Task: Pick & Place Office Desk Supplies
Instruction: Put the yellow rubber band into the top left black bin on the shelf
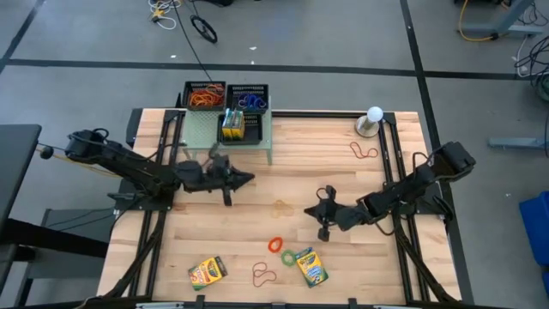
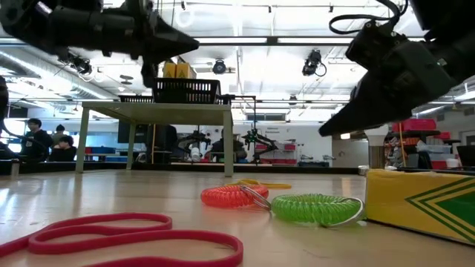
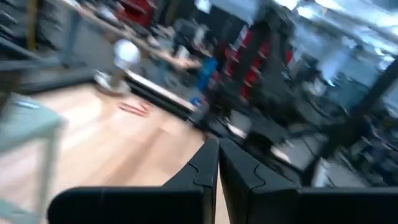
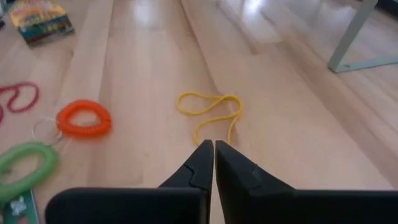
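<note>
A yellow rubber band (image 4: pixel 208 109) lies flat on the wooden table near its middle (image 1: pixel 281 207). My right gripper (image 4: pixel 213 144) hangs shut just short of it and above the table (image 2: pixel 326 132), with nothing between its fingers. My left gripper (image 1: pixel 244 178) is shut too and points level toward the table's right, in front of the shelf and high above the table (image 2: pixel 194 44). Near the front edge lie an orange coil (image 1: pixel 275 245), a green coil (image 1: pixel 289 256), a red band (image 1: pixel 263 275) and two crayon boxes (image 1: pixel 207 271) (image 1: pixel 311 267).
A pale green shelf (image 1: pixel 227 137) stands at the far edge and carries two black mesh trays (image 1: pixel 205 94) (image 1: pixel 248 97) with bands in them and a third with two crayon boxes (image 1: pixel 232 126). A white ball on a stand (image 1: pixel 374 114) and another red band (image 1: pixel 364 152) sit at the far right.
</note>
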You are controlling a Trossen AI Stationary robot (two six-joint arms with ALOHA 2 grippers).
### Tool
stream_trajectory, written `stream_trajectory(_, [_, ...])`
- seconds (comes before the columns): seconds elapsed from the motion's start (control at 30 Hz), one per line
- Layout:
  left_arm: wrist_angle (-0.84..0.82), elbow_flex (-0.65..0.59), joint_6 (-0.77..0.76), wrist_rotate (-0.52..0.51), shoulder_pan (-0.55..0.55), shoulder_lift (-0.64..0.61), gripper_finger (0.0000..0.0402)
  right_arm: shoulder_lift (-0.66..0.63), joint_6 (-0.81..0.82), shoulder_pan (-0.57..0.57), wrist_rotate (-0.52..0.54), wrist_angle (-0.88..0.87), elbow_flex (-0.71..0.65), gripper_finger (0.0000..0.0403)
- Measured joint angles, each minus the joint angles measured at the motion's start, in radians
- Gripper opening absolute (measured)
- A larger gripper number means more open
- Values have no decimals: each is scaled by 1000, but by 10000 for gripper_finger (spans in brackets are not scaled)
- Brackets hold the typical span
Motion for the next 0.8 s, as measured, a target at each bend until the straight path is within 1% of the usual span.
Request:
stream_trajectory(0.07, [-95,51,16,0,-40,21,21,-9,-9,-7,0,14,-10,19])
stream_trajectory(0.13, [-217,120,28,-45,-85,66,21,-25,-23,-13,3,15,-20,12])
stream_trajectory(0.2, [-338,201,17,-68,-112,122,21,-42,-27,-20,3,20,-32,7])
stream_trajectory(0.33, [-585,380,-62,-137,-147,278,33,-67,-14,-17,3,15,-59,4])
stream_trajectory(0.4, [-694,466,-92,-147,-152,371,46,-80,21,-7,3,13,-76,6])
stream_trajectory(0.47, [-763,540,-114,-144,-152,465,65,-85,66,13,1,16,-94,10])
stream_trajectory(0.57, [-805,632,-126,-129,-144,599,97,-87,134,64,7,19,-114,11])
stream_trajectory(0.63, [-819,688,-129,-129,-134,672,116,-87,161,104,50,21,-126,10])
stream_trajectory(0.73, [-881,763,-134,-129,-109,755,141,-87,153,141,127,41,-138,6])
stream_trajectory(0.8, [-931,808,-134,-129,-90,796,153,-87,147,147,146,40,-140,7])
